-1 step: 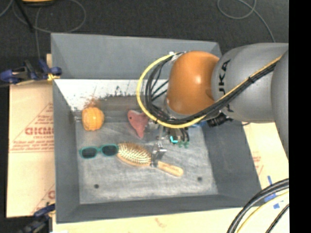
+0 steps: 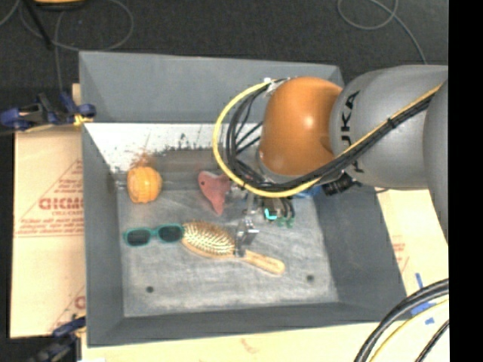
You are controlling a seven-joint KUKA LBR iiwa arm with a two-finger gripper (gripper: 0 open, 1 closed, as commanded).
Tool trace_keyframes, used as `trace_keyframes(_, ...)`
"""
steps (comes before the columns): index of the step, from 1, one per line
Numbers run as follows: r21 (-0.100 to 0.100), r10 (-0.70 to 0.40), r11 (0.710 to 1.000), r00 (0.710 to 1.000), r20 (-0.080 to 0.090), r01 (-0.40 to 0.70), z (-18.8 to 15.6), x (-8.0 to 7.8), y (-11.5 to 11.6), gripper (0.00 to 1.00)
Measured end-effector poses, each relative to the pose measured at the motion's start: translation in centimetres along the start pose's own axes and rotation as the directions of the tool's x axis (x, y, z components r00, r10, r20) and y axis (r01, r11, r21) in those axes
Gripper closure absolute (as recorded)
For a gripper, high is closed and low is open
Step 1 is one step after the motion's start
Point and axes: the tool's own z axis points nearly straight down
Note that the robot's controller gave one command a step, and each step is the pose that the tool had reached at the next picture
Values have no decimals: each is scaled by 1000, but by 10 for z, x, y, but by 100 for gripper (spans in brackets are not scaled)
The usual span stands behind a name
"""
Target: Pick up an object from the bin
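My gripper [image 2: 244, 236] hangs below the orange-domed wrist, its fingertips down at the wooden hairbrush [image 2: 219, 245], where the bristle head meets the handle. The brush lies slantwise in the middle of the bin floor, handle pointing to the lower right. A pink heart-shaped piece [image 2: 213, 188] rests just up and left of the gripper. Green toy sunglasses [image 2: 153, 235] lie left of the brush head. A small teal thing [image 2: 278, 216] peeks out under the wrist, partly hidden.
An orange toy pumpkin [image 2: 144, 184] sits near the bin's back left corner. The arm and its looped cables cover the back right of the bin. The front strip of the floor is bare grey.
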Motion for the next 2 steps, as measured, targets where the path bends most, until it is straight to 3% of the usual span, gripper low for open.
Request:
trace_keyframes(1, 2, -25, 1000, 1000, 8, 25, 48, 6, 2, 0)
trace_keyframes(2, -1, 9, 1000, 1000, 14, -9, 92, 14, 0, 100)
